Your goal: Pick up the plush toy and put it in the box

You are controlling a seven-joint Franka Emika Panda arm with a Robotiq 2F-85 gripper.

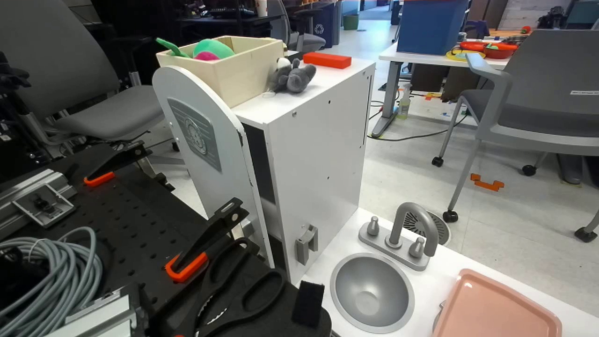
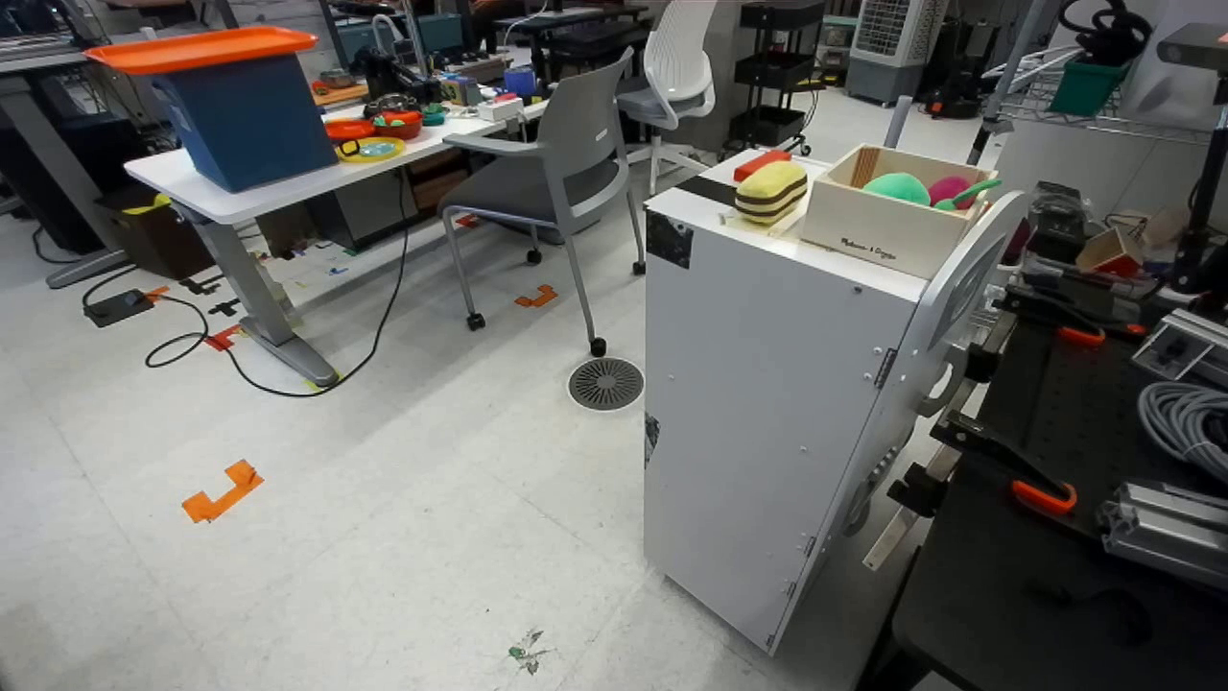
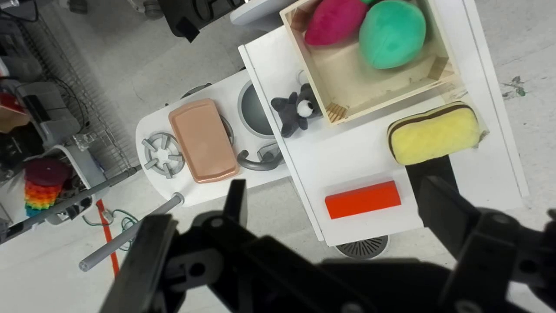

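A burger-shaped plush toy with red and green layers does not show. A yellow soft toy with dark brown stripes lies on the white cabinet top beside the box in the wrist view (image 3: 434,134) and an exterior view (image 2: 770,190). A small grey plush animal (image 3: 295,111) touches or nearly touches the box's outer wall; it also shows in an exterior view (image 1: 295,77). The cream open box (image 3: 347,82) holds green and pink soft toys; it shows in both exterior views (image 1: 248,70) (image 2: 883,230). My gripper (image 3: 333,181) is open and empty, above the cabinet's end.
A red block (image 3: 363,200) lies on the white cabinet (image 1: 323,140) top near its end. Beside the cabinet are a lower counter with a sink (image 1: 372,292), a faucet (image 1: 414,220) and a pink tray (image 1: 500,309). A black table (image 1: 140,210) with clamps stands nearby.
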